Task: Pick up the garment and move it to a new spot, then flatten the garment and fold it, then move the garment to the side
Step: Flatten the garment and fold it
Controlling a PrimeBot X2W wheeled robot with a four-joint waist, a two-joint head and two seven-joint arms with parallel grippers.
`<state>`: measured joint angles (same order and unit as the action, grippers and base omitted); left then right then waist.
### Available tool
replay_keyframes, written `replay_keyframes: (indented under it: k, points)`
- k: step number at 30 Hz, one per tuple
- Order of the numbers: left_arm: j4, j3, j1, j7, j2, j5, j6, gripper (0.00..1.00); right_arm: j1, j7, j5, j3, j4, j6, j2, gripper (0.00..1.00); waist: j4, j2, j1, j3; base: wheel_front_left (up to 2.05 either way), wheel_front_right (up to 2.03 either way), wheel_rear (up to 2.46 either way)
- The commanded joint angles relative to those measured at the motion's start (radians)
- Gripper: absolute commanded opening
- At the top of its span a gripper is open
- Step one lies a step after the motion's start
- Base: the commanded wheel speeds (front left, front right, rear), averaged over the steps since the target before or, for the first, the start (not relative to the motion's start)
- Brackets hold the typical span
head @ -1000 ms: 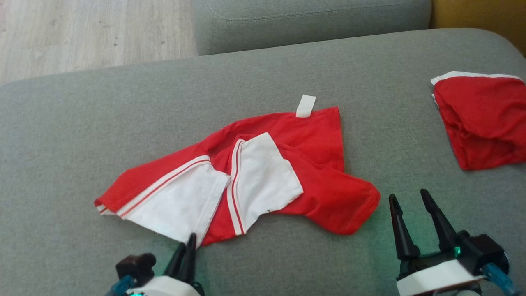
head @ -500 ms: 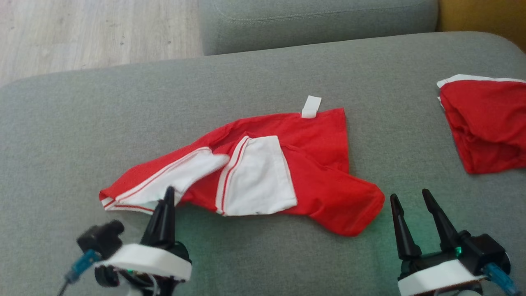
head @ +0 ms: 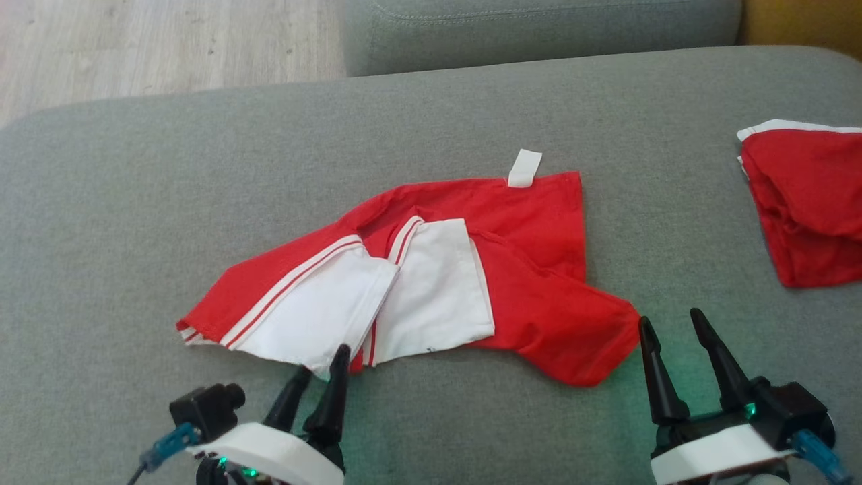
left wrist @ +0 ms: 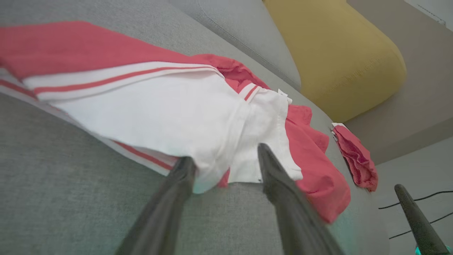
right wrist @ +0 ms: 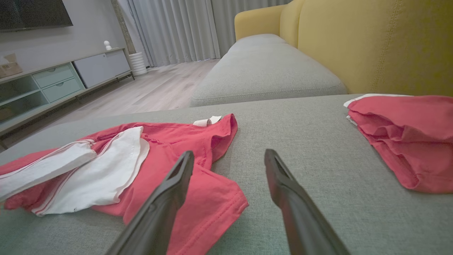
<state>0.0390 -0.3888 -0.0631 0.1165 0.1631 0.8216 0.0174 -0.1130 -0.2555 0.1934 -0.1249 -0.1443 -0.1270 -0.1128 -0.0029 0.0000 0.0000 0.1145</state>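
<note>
The garment (head: 525,222), a red top with white sleeves and red-and-white striped trim, lies crumpled in the middle of the grey sofa seat (head: 135,202). My left gripper (head: 323,362) is at the garment's near edge with its jaws apart. In the left wrist view the corner of the white sleeve (left wrist: 159,109) lies loose between the fingertips of the left gripper (left wrist: 223,156). My right gripper (head: 668,318) stands open just right of the red hem, holding nothing. The right wrist view shows the right gripper (right wrist: 229,154) low over the seat beside the garment (right wrist: 170,148).
A second red piece of clothing (head: 808,202) lies bunched at the seat's right edge. Another grey cushion (head: 539,27) adjoins at the back, with a yellow backrest (right wrist: 371,42) to the right and wooden floor (head: 135,47) beyond the seat at upper left.
My left gripper was shut on the white sleeve's corner, pushed it up and left, then brought it back and opened. The sleeve lies spread out again. The head view shifted slightly.
</note>
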Motion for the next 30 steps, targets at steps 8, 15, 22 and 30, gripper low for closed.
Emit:
replay_keyframes:
  k: [8,15,22,30]
  points:
    - [0.011,0.076,0.098,-0.081,-0.045,0.033,0.017,1.0,0.051,-0.006,0.004,-0.031,0.024,-0.004,-0.014,1.0,-0.003,0.0,0.0,0.015,0.0,0.0,0.0]
    - [0.06,0.119,0.129,-0.048,-0.06,0.131,0.016,1.0,0.057,-0.006,0.008,-0.032,0.019,-0.004,-0.014,1.0,-0.018,0.0,0.0,0.026,0.0,0.0,0.0]
    - [0.088,0.103,0.1,-0.031,-0.053,0.136,0.02,1.0,0.053,-0.006,0.011,-0.022,0.02,-0.004,-0.009,1.0,-0.033,0.0,0.0,0.02,0.0,0.0,0.0]
    - [0.026,0.082,0.05,-0.053,-0.05,0.109,0.009,0.6,0.04,-0.006,0.008,-0.015,0.02,-0.004,-0.007,1.0,-0.024,0.0,0.0,0.007,0.0,0.0,0.0]
